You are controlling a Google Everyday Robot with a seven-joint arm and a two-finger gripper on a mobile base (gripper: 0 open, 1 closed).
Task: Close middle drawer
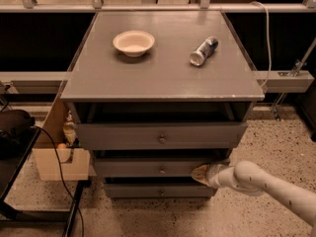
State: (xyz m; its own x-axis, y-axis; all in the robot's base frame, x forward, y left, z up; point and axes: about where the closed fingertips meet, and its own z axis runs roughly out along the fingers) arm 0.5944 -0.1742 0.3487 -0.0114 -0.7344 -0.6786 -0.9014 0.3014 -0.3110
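Middle drawer (143, 168) front touched by gripper (198, 174).

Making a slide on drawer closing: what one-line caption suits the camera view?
Gripper at the right end of the middle drawer; bowl and can on the cabinet top.

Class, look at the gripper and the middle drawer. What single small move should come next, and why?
Probably a short, straight push inward. The gripper sits against the right end of the middle drawer front. A dark gap shows above that front, which suggests the drawer is not fully in.
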